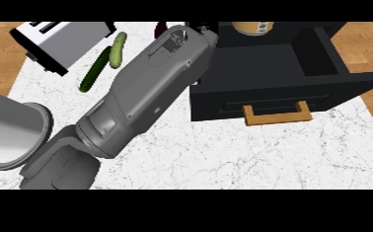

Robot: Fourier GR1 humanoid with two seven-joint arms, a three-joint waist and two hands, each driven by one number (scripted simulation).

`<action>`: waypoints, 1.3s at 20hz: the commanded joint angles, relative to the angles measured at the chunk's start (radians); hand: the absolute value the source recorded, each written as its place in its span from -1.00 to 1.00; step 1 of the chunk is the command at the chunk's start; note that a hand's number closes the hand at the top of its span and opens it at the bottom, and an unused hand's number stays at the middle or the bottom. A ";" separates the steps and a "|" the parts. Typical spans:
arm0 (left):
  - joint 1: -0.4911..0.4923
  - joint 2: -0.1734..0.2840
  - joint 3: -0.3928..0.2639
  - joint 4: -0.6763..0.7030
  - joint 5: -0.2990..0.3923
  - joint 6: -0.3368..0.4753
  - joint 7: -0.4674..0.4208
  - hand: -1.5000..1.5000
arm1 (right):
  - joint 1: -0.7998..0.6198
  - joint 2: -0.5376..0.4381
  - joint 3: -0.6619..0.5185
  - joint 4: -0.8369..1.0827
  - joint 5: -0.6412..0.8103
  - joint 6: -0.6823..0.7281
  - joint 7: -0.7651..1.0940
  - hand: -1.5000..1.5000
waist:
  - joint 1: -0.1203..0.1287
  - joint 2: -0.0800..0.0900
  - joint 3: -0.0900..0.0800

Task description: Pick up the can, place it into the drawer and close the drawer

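The bench carries one open black drawer with one wooden handle, one can at one o'clock, two cucumbers and one toaster at ten o'clock, and one grey forearm.

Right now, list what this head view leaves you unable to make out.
Left hand: nearly all hidden behind its own forearm, head view.
Can: upper part cut off by the top edge.
Dark purple object: mostly behind the forearm, unidentifiable.
Right hand: outside the view.
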 commanded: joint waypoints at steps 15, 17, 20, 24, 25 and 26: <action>0.032 0.000 -0.167 0.064 0.159 0.105 -0.089 -1.00 | -0.023 -0.005 0.009 0.022 0.022 0.026 -0.004 -1.00 | -0.022 0.005 0.001; 0.028 0.000 -0.184 0.040 0.185 0.133 -0.089 -1.00 | -0.027 0.011 0.025 -0.001 0.038 0.006 0.013 -1.00 | -0.020 0.004 0.000; 0.022 0.000 -0.166 0.069 0.200 0.121 -0.143 -1.00 | -0.018 -0.014 -0.024 0.050 -0.008 0.037 -0.022 -1.00 | -0.027 0.005 0.001; 0.033 0.000 -0.156 0.084 0.216 0.096 -0.177 -1.00 | -0.046 -0.033 -0.036 -0.027 0.131 0.070 -0.108 -1.00 | -0.009 0.004 0.000; 0.034 0.000 -0.173 0.061 0.219 0.095 -0.170 -1.00 | -0.071 -0.070 -0.039 -0.054 0.169 0.071 -0.110 -1.00 | -0.005 0.004 0.000; 0.007 0.000 -0.138 0.076 0.233 0.069 -0.178 -1.00 | -0.071 -0.065 -0.026 -0.093 0.215 0.074 -0.119 -1.00 | -0.010 0.010 -0.001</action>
